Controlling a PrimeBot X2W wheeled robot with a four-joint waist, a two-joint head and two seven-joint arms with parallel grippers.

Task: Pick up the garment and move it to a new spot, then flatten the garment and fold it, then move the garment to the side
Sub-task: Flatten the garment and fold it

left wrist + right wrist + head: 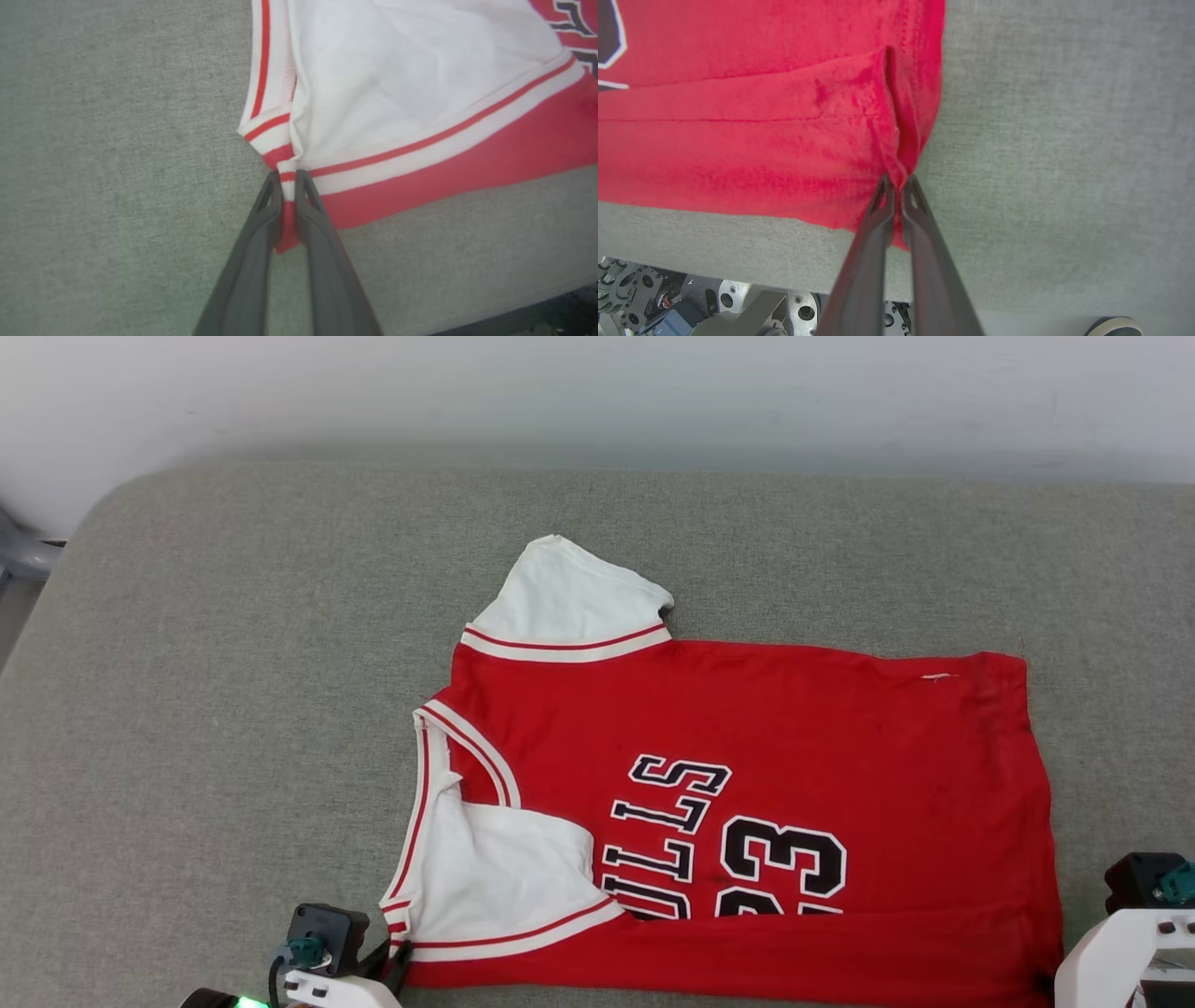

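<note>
Bright, even, diffuse light; shadows are faint. In the head view a soft dark band runs along the pad (280, 569) at 12 o'clock. The left wrist view is soft throughout, the print on the garment (420, 84) smeared at 2 o'clock. The right wrist view's red looks oversaturated.

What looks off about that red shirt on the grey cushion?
The garment is not lying flat. Its near white sleeve is flopped inward onto the chest, and the near red edge is doubled over, cutting off part of the black print. The far sleeve lies spread out. No tear shows.
</note>
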